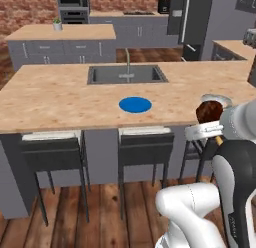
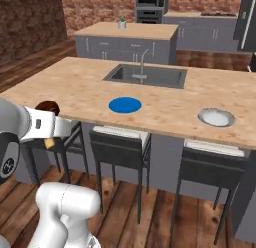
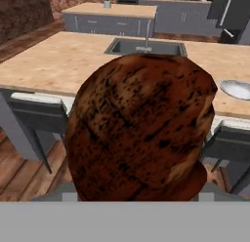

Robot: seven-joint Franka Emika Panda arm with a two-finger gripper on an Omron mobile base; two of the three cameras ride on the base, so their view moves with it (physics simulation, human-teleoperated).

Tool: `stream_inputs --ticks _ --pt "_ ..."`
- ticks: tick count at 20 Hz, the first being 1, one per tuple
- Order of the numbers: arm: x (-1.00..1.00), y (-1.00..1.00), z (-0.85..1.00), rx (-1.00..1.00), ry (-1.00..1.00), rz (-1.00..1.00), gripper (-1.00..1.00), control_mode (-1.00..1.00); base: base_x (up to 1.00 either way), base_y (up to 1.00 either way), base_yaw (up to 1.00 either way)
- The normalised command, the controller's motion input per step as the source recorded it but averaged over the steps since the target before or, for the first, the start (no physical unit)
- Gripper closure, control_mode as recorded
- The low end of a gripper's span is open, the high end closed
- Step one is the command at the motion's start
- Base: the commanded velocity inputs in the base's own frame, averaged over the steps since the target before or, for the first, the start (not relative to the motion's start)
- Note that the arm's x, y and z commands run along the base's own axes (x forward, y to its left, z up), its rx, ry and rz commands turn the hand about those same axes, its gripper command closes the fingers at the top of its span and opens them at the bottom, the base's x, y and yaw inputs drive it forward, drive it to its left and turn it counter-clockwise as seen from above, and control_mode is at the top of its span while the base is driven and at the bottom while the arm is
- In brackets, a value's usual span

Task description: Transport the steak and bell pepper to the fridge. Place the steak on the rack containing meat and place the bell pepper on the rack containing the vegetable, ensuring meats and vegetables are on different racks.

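A kitchen island with a pale wooden counter (image 1: 60, 99) runs across the scene, and everything here is placed by it. Toward its left end the top is bare wood. At its middle, a grey sink (image 1: 127, 74) with a thin tap is sunk into the far side, and a flat blue plate (image 1: 135, 104) lies on the wood just in front of the sink. Dark stools (image 1: 145, 149) stand tucked under the near edge. Toward the right end sits a pale round dish (image 2: 216, 117), partly cut off by the arm in the left base view. Off the counter's near edge, out over the stools, the gripper (image 1: 212, 123) carries the steak (image 3: 139, 126), a dark reddish-brown, glossy lump. The jaws are clamped on the steak, though the meat hides the fingertips only partly. Far behind the island's right end stands the tall dark fridge (image 1: 187, 19), its top cut off; its door state is hard to make out.
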Motion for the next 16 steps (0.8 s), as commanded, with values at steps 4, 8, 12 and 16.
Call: stream_inputs --ticks 4,8,12,16 --pt "0.00 0.00 0.00 0.00 0.00 0.00 1.00 1.00 0.16 1.00 0.19" --pt "0.00 0.00 0.00 0.00 0.00 0.00 1.00 1.00 0.52 1.00 0.01" --pt "0.00 0.00 0.00 0.00 0.00 0.00 1.00 1.00 0.79 1.00 0.00" --pt "0.00 0.00 0.00 0.00 0.00 0.00 1.00 1.00 0.76 1.00 0.00"
